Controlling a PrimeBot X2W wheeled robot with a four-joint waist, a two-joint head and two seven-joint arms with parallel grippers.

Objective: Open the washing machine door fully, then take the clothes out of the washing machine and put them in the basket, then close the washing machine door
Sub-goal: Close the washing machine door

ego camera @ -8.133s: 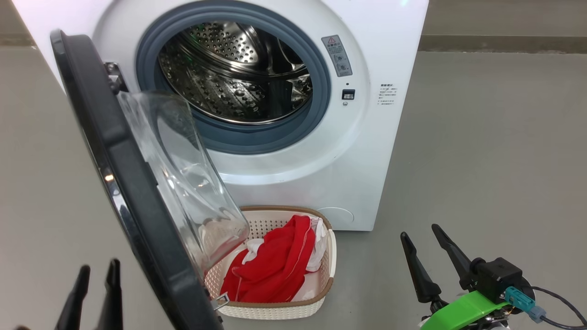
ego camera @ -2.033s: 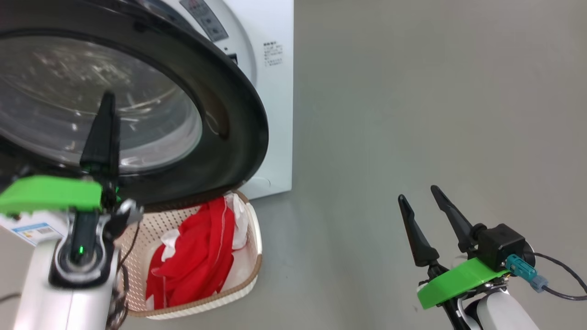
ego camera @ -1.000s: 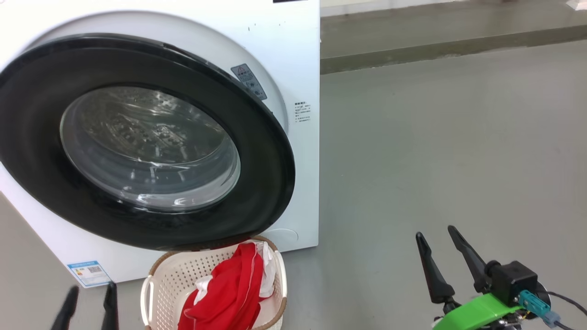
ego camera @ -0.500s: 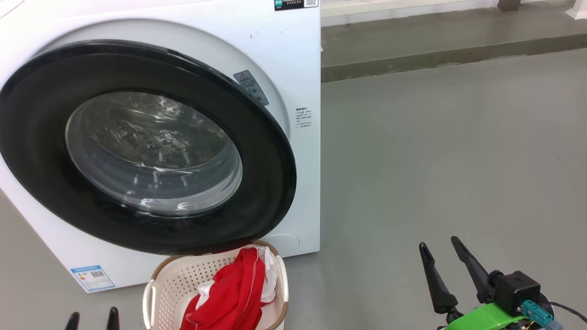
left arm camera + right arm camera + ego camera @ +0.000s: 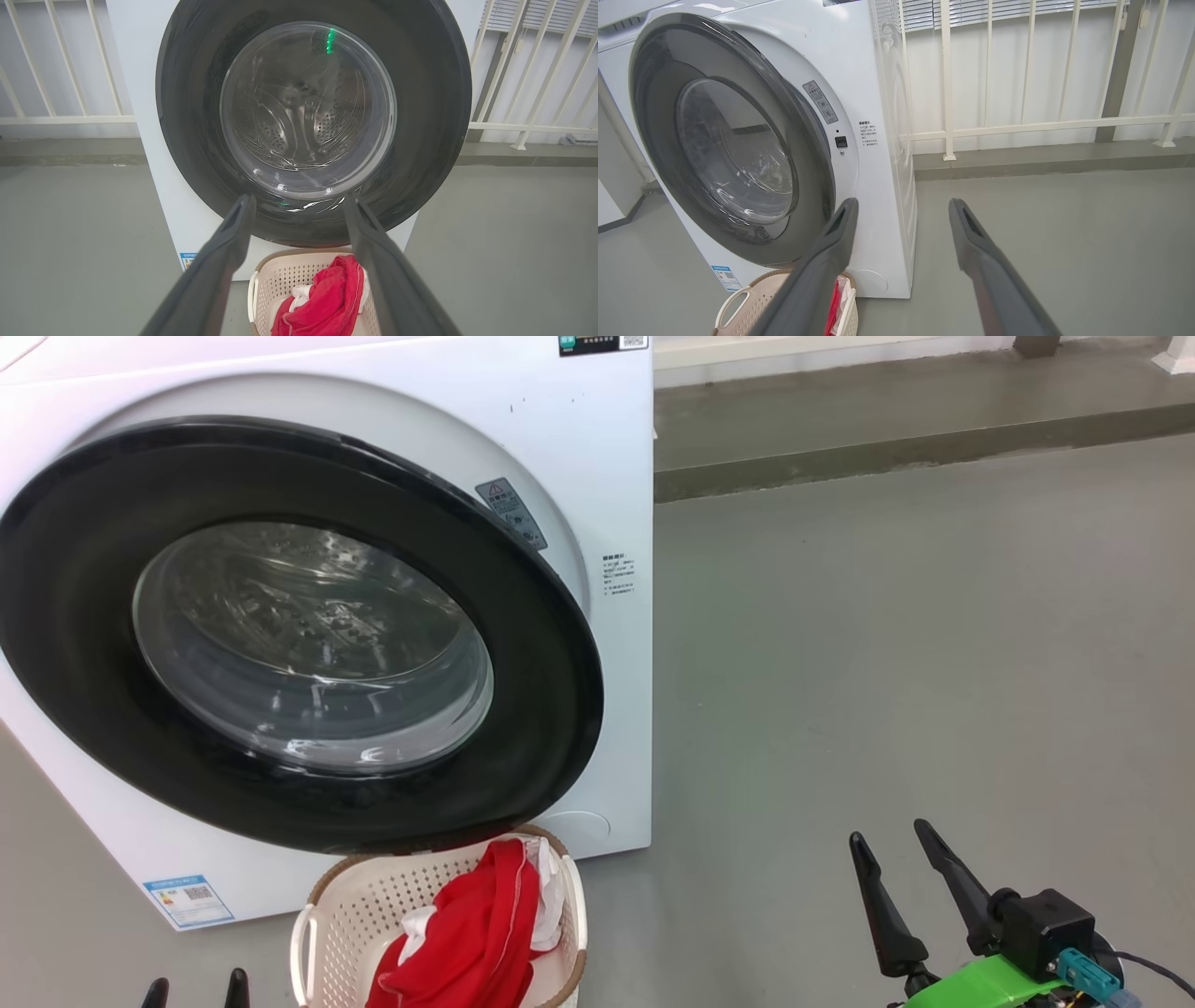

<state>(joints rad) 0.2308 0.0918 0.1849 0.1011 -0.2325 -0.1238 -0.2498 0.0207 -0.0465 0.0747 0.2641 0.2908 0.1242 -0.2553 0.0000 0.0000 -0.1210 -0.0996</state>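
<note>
My left gripper [image 5: 195,991] sits at the lower left, cut off by the frame so that just its two tips show. In the left wrist view its fingers are spread apart with nothing between them, pointing straight at the washing machine door [image 5: 523,709].

The door lies ahead of and above that gripper, swung across the front of the washing machine [image 5: 597,448]. Seen from my right wrist, its right-hand edge seems to stand a little off the white panel, so I judge it pushed to but not latched. The catch itself shows just right of the black ring. A last press would go on the ring's right side, straight toward the machine, and my right arm is the nearer one.

Through the glass window [image 5: 308,644] I make out bare drum holes. Reflections blur it, so I cannot swear it is empty.

The basket [image 5: 322,887] stands on the floor [image 5: 887,616] at the machine's foot, its far rim tucked under the door's bottom and its near side cut off. The clothes [image 5: 476,933] are heaped inside it.

My right gripper [image 5: 887,840] hangs over bare floor, well apart from the machine, jaws spread and empty.
</note>
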